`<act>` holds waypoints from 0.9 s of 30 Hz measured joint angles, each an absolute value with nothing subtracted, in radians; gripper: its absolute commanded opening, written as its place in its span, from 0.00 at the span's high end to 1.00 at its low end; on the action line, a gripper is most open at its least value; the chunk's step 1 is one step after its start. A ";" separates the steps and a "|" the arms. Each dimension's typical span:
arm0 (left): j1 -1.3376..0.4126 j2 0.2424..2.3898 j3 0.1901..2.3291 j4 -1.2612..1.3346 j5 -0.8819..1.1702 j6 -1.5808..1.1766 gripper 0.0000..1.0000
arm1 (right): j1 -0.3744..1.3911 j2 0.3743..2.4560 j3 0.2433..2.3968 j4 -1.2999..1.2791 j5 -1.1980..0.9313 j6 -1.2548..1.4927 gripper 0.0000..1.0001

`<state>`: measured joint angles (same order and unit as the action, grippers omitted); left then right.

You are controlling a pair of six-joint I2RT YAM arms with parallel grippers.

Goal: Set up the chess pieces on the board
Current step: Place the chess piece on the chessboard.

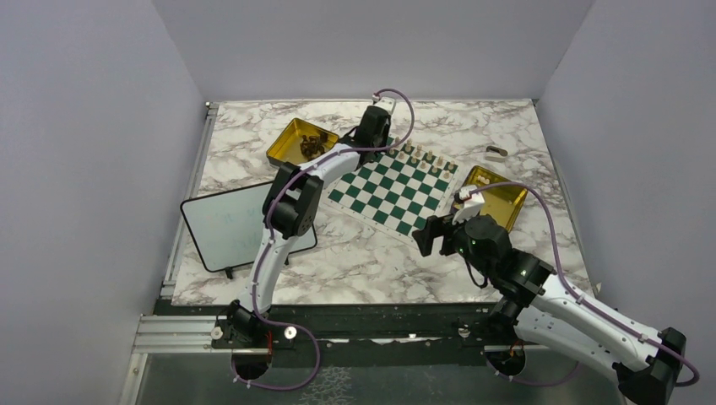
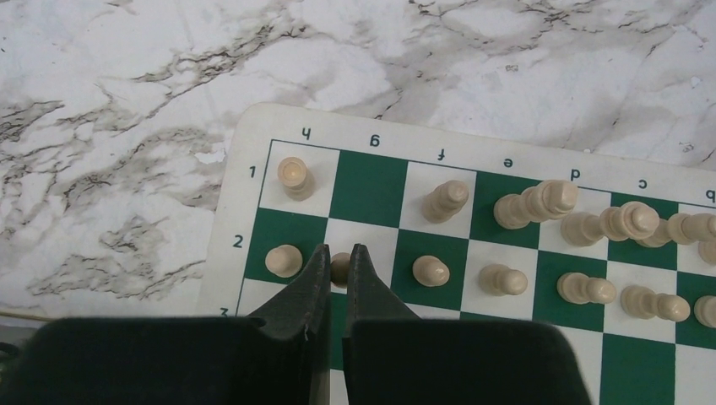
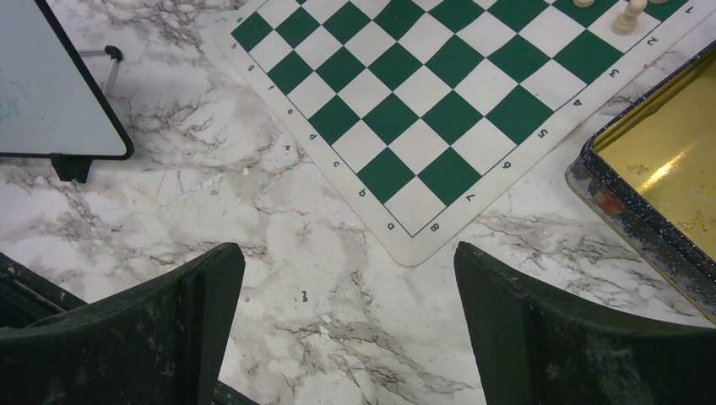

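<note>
The left pincer (image 2: pixel 339 251) is clamped on a beige pawn (image 2: pixel 340 270) at g2, likely filling the pawn row on the board (image 2: pixel 253 143). The right pincer (image 3: pixel 346 253) gapes wide and empty above the bench (image 3: pixel 279 228).

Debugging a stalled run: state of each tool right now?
left tool: closed on a beige chess piece at g2.
right tool: open, holding nothing.

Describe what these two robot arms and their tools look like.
Both the left arm and right arm have white curved shells with black joints. A thin purple cable loops along each. The left tool and right tool each end in two black wedge-shaped fingers, scuffed on the right one.
</note>
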<state>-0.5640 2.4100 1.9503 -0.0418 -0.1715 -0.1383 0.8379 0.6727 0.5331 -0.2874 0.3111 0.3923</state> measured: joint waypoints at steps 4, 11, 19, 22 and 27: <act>-0.565 2.428 1.951 -0.041 -0.167 -0.141 0.98 | 0.838 0.669 0.535 -0.288 0.323 0.391 0.00; -0.565 2.450 1.956 -0.031 -0.164 -0.152 0.98 | 0.838 0.671 0.535 -0.289 0.327 0.384 0.00; -0.565 2.456 1.963 -0.025 -0.157 -0.168 0.98 | 0.838 0.702 0.535 -0.289 0.327 0.382 0.00; -0.565 2.457 1.963 -0.025 -0.154 -0.172 0.96 | 0.838 0.703 0.535 -0.289 0.327 0.380 0.00; -0.565 2.464 1.971 -0.023 -0.154 -0.175 0.82 | 0.838 0.704 0.535 -0.289 0.327 0.380 0.00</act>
<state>-0.5648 2.4641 1.9709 -0.0231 -0.1535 -0.1753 0.8379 0.7040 0.5354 -0.2893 0.3275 0.3798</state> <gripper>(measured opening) 0.091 0.998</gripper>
